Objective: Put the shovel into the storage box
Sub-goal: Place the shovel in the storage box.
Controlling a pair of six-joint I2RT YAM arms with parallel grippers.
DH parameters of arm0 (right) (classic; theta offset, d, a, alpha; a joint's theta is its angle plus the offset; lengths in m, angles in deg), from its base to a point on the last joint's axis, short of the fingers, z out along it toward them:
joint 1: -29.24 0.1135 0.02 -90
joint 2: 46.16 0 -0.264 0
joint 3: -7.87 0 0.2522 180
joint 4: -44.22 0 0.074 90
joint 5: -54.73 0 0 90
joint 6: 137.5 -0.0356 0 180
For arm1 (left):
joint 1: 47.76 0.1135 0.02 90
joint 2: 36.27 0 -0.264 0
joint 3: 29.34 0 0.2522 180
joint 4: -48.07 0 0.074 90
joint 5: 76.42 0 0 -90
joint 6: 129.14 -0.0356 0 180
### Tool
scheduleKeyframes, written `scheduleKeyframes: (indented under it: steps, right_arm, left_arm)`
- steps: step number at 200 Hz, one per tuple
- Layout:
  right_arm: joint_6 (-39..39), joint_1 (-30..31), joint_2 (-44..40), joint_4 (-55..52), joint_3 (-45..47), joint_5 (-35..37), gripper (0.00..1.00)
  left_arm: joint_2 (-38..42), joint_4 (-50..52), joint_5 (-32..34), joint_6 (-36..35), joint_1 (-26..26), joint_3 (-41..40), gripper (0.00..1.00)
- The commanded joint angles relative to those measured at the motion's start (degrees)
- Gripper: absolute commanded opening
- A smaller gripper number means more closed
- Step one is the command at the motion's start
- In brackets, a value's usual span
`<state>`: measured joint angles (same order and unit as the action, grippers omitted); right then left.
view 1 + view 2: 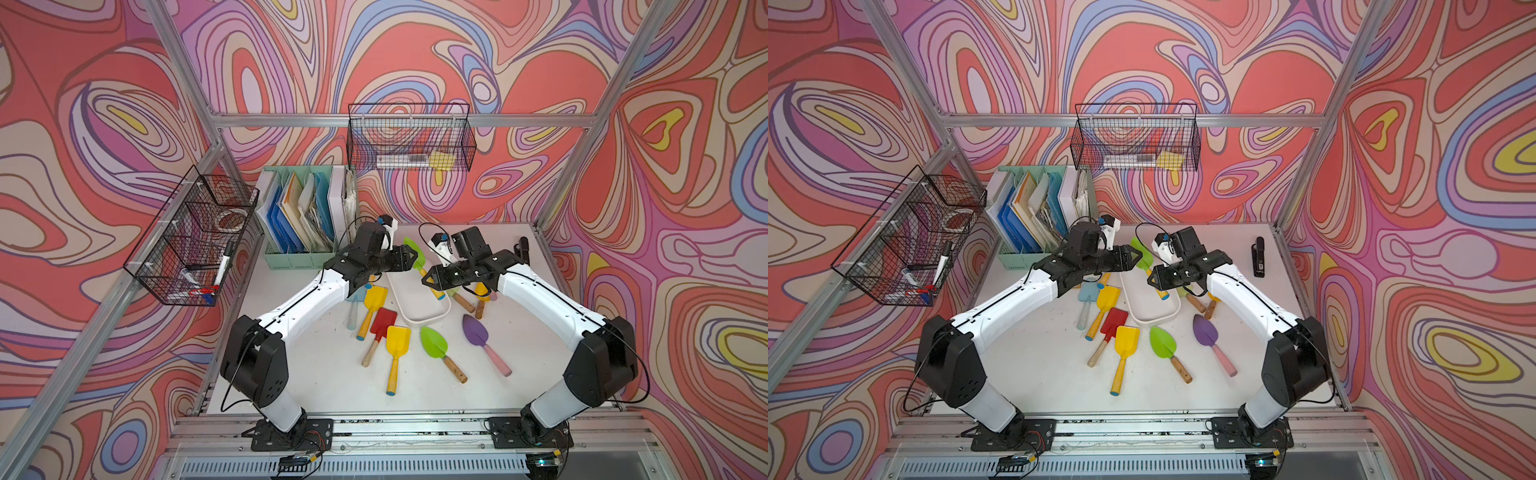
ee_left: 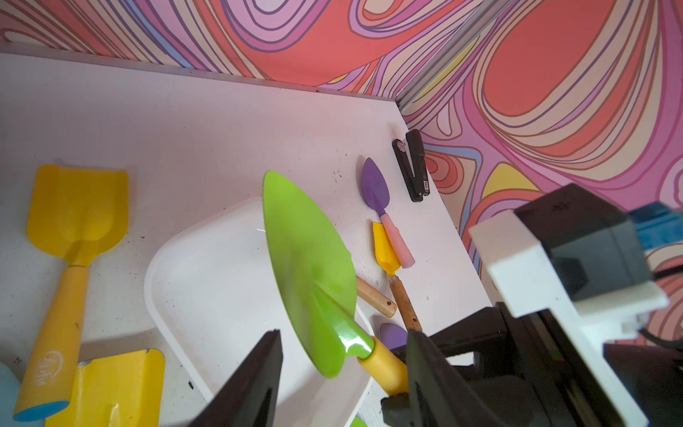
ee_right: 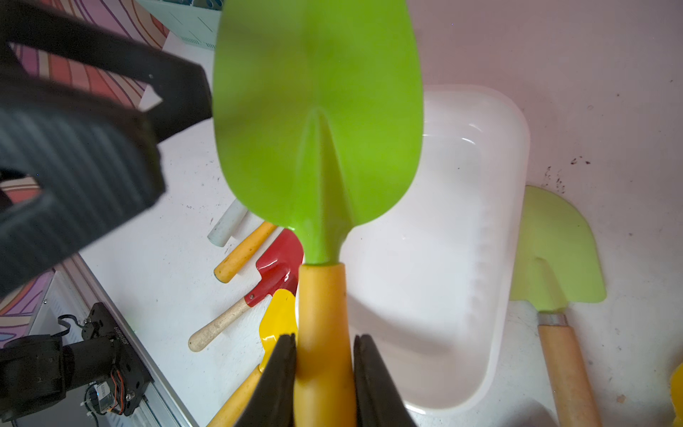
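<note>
Right gripper (image 3: 324,373) clamped the green shovel (image 3: 318,122) by its yellow handle above the storage box (image 3: 462,258); left gripper (image 2: 343,369) stood parted, empty. Shovel judged light, rigid, its glossy blade slippery; the handle offered the surest hold.

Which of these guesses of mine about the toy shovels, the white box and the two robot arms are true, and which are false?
1. The right tool grips a green shovel by its yellow handle. True.
2. The storage box already holds three shovels. False: no shovel lies in it.
3. A purple shovel lies on the table. True.
4. The held shovel rests flat on the table. False: it hangs over the box.
5. The left tool carries a red shovel. False: its jaws stand apart, holding nothing.
</note>
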<state>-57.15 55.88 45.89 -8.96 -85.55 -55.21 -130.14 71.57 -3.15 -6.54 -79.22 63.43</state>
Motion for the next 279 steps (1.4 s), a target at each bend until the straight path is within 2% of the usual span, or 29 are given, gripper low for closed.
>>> scheduleKeyframes:
  steps: [1, 29, 53, 181, 241, 265, 279]
  right_arm:
    - [-0.54, 0.61, 0.94, 1.62, -1.9, 0.51, 0.0]
    - [-0.99, 0.94, 0.98, 2.2, -1.97, 0.4, 0.0]
    - [-1.16, 1.05, 0.9, 2.33, -2.17, 0.6, 0.0]
    - [-1.35, 1.13, 0.06, 1.82, -2.52, 5.25, 0.0]
    - [-1.56, 1.32, -0.79, 2.68, -3.05, 1.95, 0.0]
    - [-1.37, 1.58, -1.09, 2.68, -2.96, 1.07, 0.0]
    - [-1.42, 1.58, -1.18, 3.01, -2.62, 0.71, 0.0]
  left_arm:
    - [-0.69, -1.78, 0.47, 0.58, 0.42, -0.52, 0.57]
    - [-1.13, -3.11, 0.11, 1.49, 0.41, -1.18, 0.48]
    - [-1.76, -3.41, -0.3, 2.07, 0.44, -1.31, 0.45]
    - [3.33, 1.07, 4.65, 1.24, 0.44, -2.98, 0.5]
    - [0.11, 0.89, 4.87, 1.46, 0.44, -1.58, 0.51]
    - [-1.18, -0.42, 4.54, 1.97, 0.44, -0.78, 0.47]
    - [-1.72, -1.32, 4.14, 2.56, 0.44, -0.61, 0.38]
